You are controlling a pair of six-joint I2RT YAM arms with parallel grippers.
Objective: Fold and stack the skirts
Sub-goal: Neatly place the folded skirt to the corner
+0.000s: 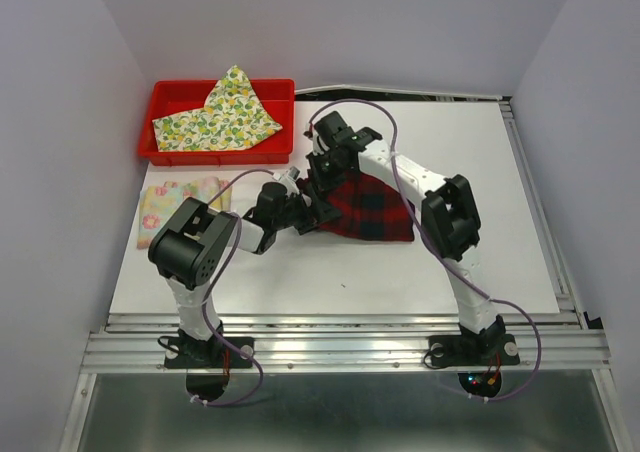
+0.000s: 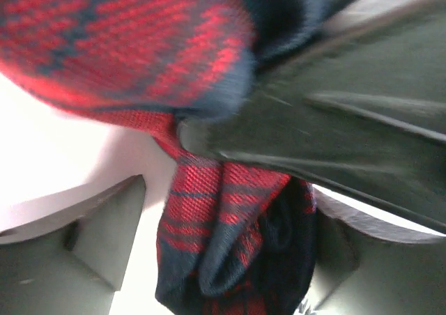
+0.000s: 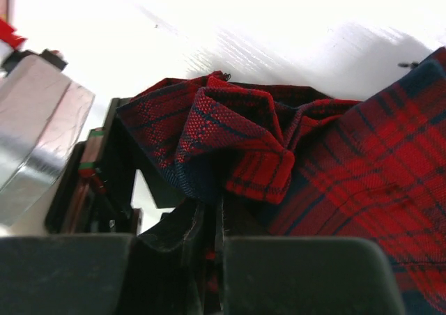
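Red-black plaid skirt (image 1: 365, 208) mid-desk (image 1: 400, 272), left edge bunched; left claw (image 1: 300, 212) open, right claw (image 1: 322, 177) clamped on that bunched cloth.

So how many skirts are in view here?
3: the lemon-print skirt in the red bin, the pastel floral skirt at the table's left edge, the plaid skirt mid-table between both arms' fingers.

a red tray (image 1: 170, 98) sits at the far left corner of the white bench (image 1: 400, 272).
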